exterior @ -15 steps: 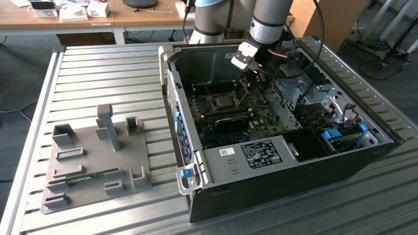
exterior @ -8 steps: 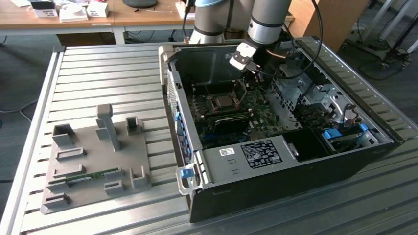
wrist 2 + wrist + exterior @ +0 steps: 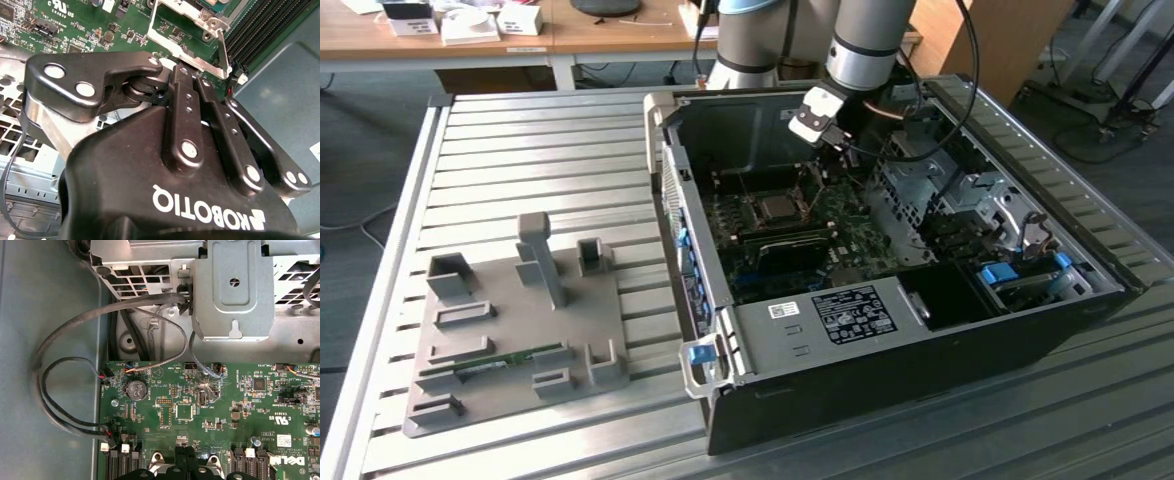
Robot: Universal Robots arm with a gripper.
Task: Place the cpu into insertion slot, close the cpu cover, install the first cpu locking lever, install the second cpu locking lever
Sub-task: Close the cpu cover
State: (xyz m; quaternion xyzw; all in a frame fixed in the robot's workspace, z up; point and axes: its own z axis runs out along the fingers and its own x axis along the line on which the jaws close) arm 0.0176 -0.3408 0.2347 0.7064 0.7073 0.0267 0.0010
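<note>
Slatted metal worktop (image 3: 520,150), open computer case (image 3: 881,400) on it, and the cpu (image 3: 775,207) lies flat in its socket. Gripper (image 3: 847,158) hangs near the cpu, on the exterior view's right of it, fingers (image 3: 181,462) pressed together, not touching it.

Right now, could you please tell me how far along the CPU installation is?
Only the placing looks done: the cpu sits as a silvery square in its socket on the motherboard. In hand: the gripper hangs close beside the socket, near the cpu cover and a wire lever. Left: I cannot tell whether the cover is shut or either lever is latched.
</note>
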